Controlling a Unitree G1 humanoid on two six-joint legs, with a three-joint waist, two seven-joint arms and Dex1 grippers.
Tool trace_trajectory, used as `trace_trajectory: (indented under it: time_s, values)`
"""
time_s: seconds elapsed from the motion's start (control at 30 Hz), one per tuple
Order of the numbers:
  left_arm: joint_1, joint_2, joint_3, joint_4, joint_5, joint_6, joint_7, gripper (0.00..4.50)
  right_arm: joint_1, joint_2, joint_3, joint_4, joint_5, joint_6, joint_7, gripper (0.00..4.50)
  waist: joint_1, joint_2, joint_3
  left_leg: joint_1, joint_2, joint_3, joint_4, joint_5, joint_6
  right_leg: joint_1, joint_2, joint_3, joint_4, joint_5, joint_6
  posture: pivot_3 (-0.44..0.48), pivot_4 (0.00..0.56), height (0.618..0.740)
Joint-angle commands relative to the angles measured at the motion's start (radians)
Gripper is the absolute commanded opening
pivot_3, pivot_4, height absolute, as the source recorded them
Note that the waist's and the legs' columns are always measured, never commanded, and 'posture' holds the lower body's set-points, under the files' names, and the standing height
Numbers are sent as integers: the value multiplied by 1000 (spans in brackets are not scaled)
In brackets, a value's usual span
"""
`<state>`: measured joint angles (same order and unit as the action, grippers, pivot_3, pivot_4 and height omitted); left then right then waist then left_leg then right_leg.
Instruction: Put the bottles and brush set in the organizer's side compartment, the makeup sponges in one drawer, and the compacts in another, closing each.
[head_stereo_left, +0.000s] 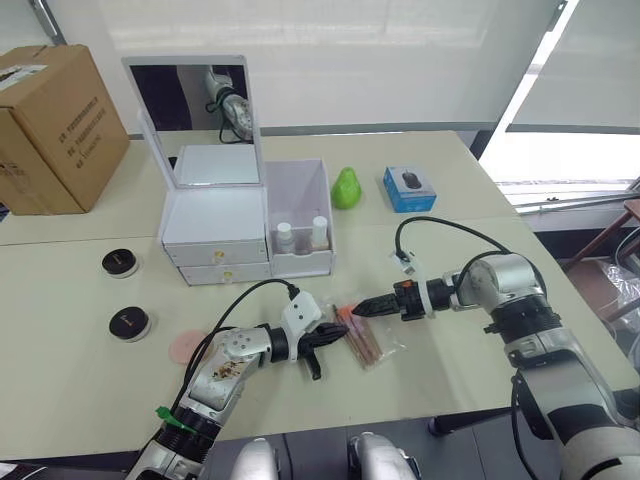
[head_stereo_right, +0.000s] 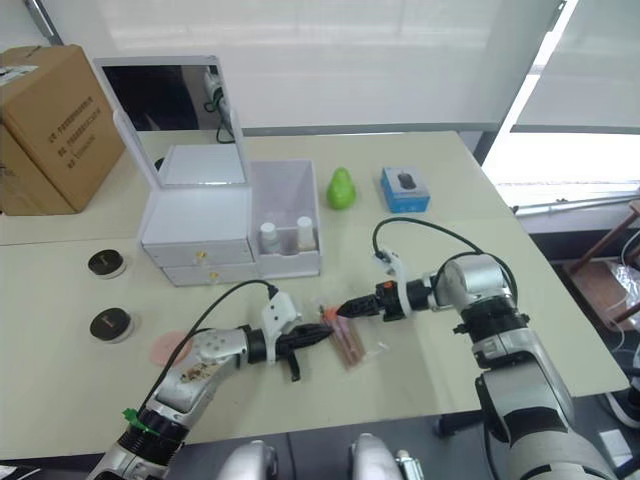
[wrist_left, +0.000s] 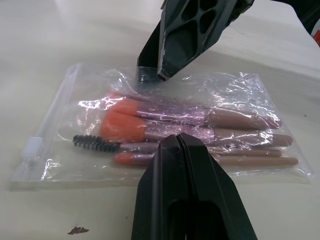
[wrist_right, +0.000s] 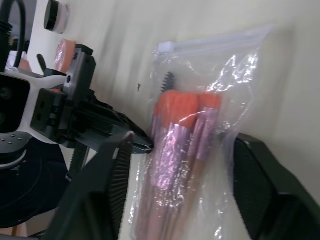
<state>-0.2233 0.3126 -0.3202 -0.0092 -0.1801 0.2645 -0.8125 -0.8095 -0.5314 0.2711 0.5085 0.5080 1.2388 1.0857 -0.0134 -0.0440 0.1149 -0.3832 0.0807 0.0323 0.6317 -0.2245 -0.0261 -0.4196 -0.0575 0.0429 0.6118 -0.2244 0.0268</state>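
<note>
The brush set, a clear pouch of pink-orange brushes, lies flat on the table in front of the organizer. My left gripper is shut, its tip at the pouch's left edge. My right gripper is open and straddles the pouch, one finger along each long edge. Two bottles stand in the side compartment. Both drawers are pushed in. Two compacts sit at the left. One pink makeup sponge is partly hidden by my left arm.
The organizer's mirror lid stands upright. A brown cardboard box fills the back left corner. A green pear-shaped object and a blue box sit to the organizer's right. The table's front edge runs close below the pouch.
</note>
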Motion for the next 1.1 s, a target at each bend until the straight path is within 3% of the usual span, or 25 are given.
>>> trace_trajectory:
  time_s: [0.03, 0.2, 0.57, 0.7, 0.8, 0.93, 1.1]
  values:
    - [-5, -1, 0, -19, 3, -8, -4, 0, 10, 3, 40, 17, -30, -4, 23, 1812, 2, 0, 0, 0, 0, 0, 0, 0, 0, 0, 0, 0, 0, 0, 0, 0, 150, 722]
    - [-5, -1, -1, -16, 4, -9, -4, 0, 11, 6, 40, 27, -50, -14, 37, 67, 2, 1, 0, 0, 0, 0, 0, 0, 0, 0, 0, 0, 0, 0, 0, 0, 150, 722]
    - [-5, 7, 9, -12, -2, -11, -13, 0, -10, 3, 10, 57, -63, -16, 54, 21, 5, 1, 0, -1, 0, 0, 1, 0, 0, 0, 0, 0, 0, 0, 0, 0, 150, 722]
    - [13, 27, 66, -86, -92, 48, -45, 0, -26, 0, -20, 69, -53, -8, 52, 21, 5, 1, 0, -1, 0, 0, 1, 0, 0, 0, 0, 0, 0, 0, 0, 0, 150, 722]
    - [63, 88, 164, -239, -240, 152, -85, 614, -27, -14, -63, 35, -29, 15, 50, 0, 2, 1, 1, -2, 0, 0, 1, 0, 0, -1, 0, 0, 0, 0, 0, 0, 150, 722]
    - [163, 186, 289, -421, -395, 263, -92, 1878, -10, -30, -139, -81, 28, 78, 41, 0, 0, 4, 2, -2, 0, 0, 0, 0, 0, -2, -1, 0, 0, 0, 0, 0, 150, 722]
    - [284, 247, 483, -604, -543, 349, 13, 3508, -15, -34, -293, -335, 164, 130, 17, 0, 2, 4, 4, -1, 0, 0, 0, 0, 0, -2, -1, 0, 0, -1, 1, 0, 150, 722]
